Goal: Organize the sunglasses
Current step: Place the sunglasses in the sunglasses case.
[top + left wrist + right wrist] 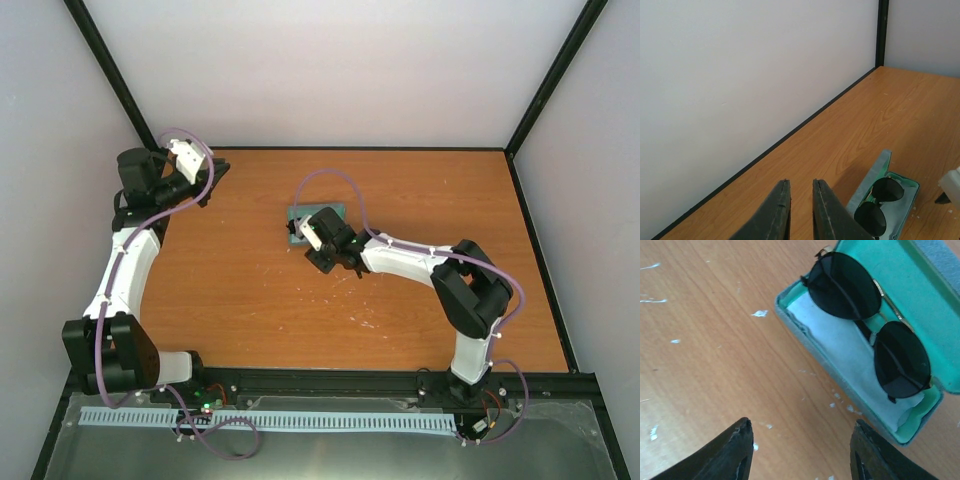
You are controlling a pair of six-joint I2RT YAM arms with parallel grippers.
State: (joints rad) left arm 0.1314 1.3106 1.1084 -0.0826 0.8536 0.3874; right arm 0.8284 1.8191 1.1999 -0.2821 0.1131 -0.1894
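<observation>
I see white arm links, black joints, lilac cables looped along both arms; black wedge-shaped fingers (735,452), edges scuffed pale.

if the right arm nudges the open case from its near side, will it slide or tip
Probably slide: the case lies flat on smooth wood, its tray low. It looks light, so it may spin if pushed off centre. The raised lid could make it rock backward, and the sunglasses rest loose on the cloth, so they may shift.

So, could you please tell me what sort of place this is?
Probably a robot test booth: a bare wooden table enclosed by plain white walls in a black frame, with two arms bolted at its edge.
</observation>
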